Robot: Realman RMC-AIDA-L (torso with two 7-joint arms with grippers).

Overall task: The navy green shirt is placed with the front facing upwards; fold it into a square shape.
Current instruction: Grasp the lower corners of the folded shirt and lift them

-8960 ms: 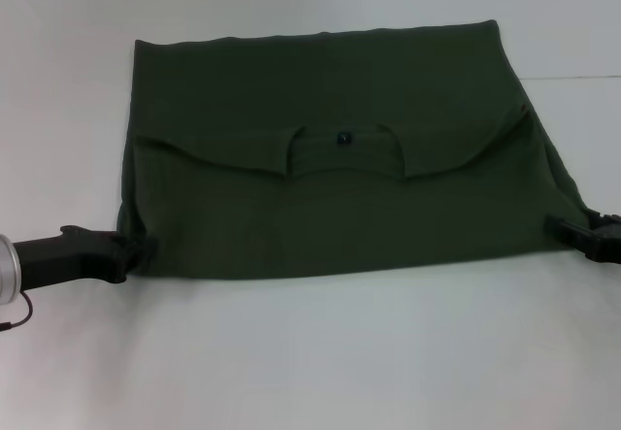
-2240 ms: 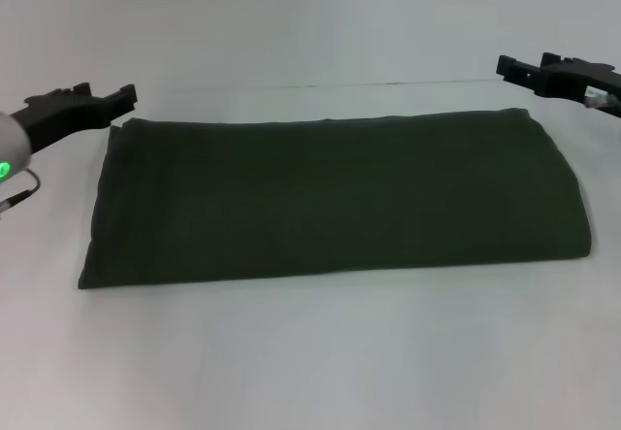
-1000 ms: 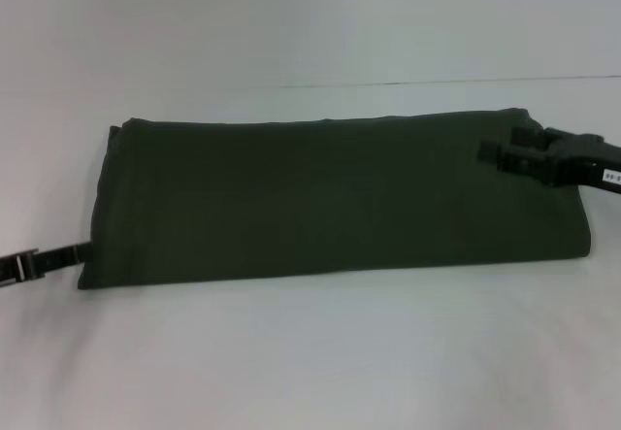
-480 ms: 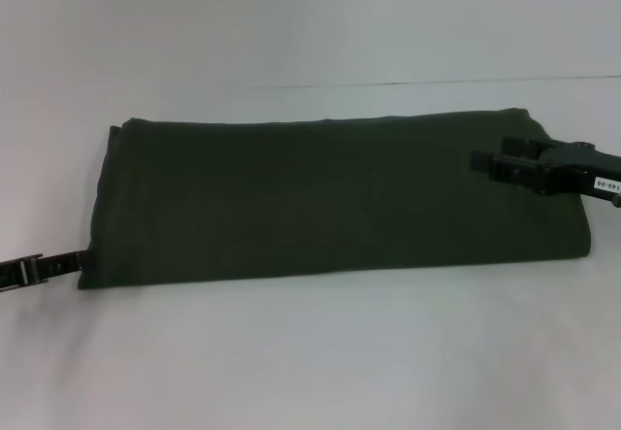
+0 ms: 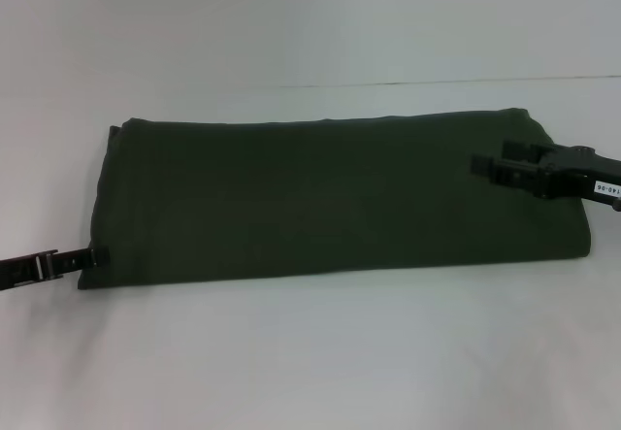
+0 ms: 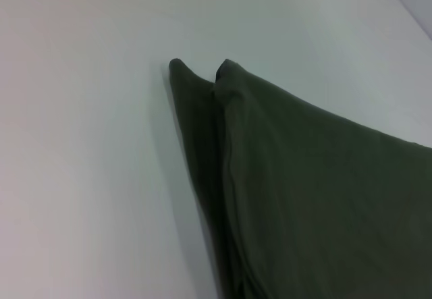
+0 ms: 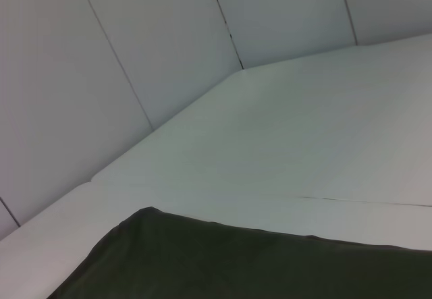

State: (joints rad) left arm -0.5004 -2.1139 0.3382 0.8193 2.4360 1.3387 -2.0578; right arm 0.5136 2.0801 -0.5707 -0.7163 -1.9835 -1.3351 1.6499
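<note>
One navy green shirt, folded into a long flat band, lying on one white table. Two grippers in sight. Left gripper low at the band's near left corner, tips touching the cloth edge; cannot tell whether clenched or released. Right gripper over the band's right end, above the cloth, fingers parted (a small gap visible), grasping nothing. Beyond the left claw, two stacked cloth corners seen from its wrist. Ahead of the right claw, shirt edge and bare tabletop.
</note>
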